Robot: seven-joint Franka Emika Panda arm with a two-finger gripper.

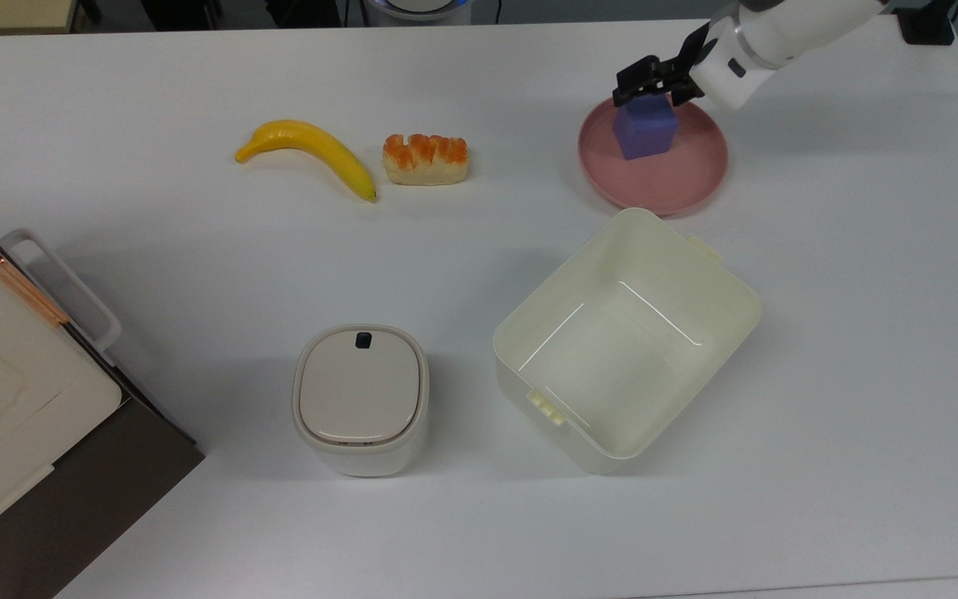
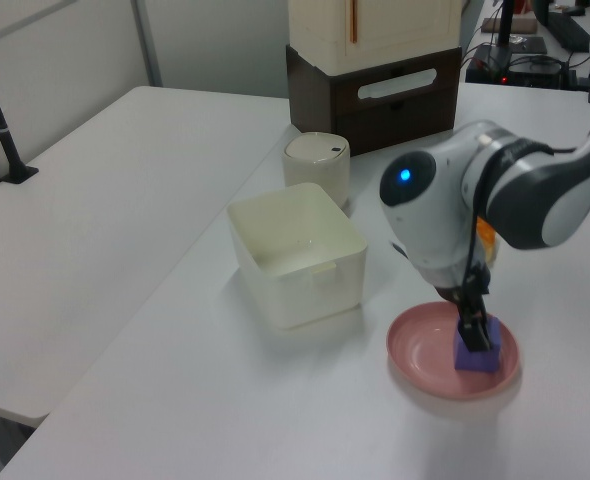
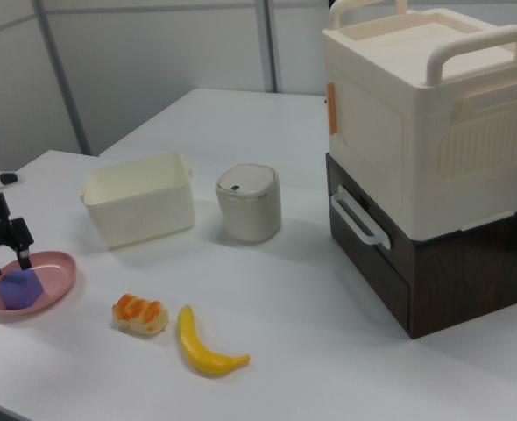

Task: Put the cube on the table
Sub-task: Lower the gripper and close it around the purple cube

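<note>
At the upper right of the top view, my arm's black two-finger gripper (image 1: 650, 81) hangs over the small matte purple-blue cube (image 1: 645, 129), its fingers spread wide, one to either side of the block's top edge, holding nothing. The cube sits on the round pink plate (image 1: 678, 183), which rests on the large white table (image 1: 196, 266). In the right view, at the left edge of the frame, I see the fingers (image 3: 21, 249) parted just above the cube (image 3: 18, 288). In the left view the gripper (image 2: 475, 322) meets the cube (image 2: 475, 352) at the lower right. Below the plate in the top view stands an open cream square bin (image 1: 624, 337); a yellow banana (image 1: 313, 150) and an orange-topped bread piece (image 1: 426, 159) lie at upper centre.
</note>
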